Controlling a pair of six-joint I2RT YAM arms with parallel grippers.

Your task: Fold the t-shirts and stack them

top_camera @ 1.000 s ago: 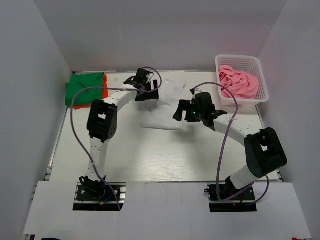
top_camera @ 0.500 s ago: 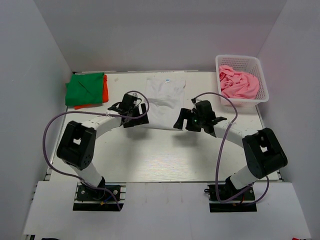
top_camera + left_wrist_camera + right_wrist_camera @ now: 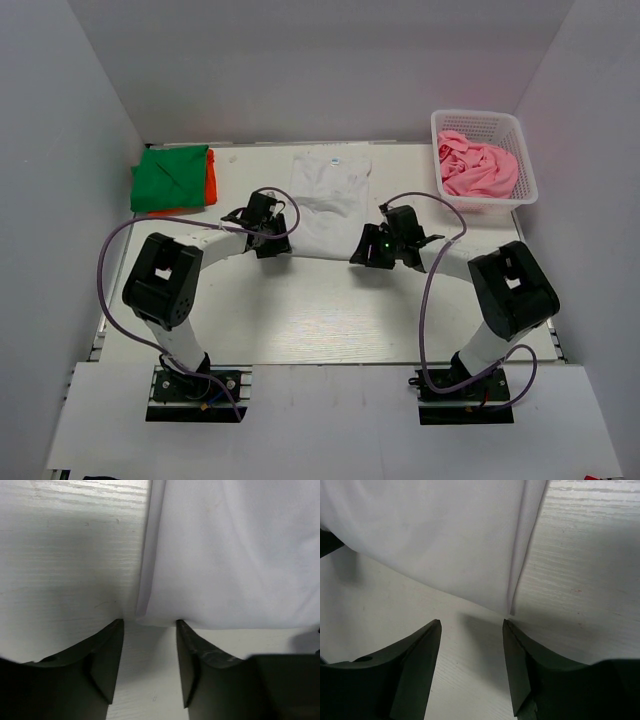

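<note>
Laboratory test cell: plain white panels (image 3: 330,70) enclose my pale wood-grain table (image 3: 300,310) on three sides; my two arm bases (image 3: 195,385) are bolted to its near edge; purple cables (image 3: 421,310) loop loose.

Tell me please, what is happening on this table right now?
Two robot arms are working on a white t-shirt that lies in the middle of the table. The left gripper and the right gripper are both open, each at a near corner of it, gripping nothing yet. A green t-shirt lies folded on an orange t-shirt at far left. A pink t-shirt sits crumpled in the basket.
</note>
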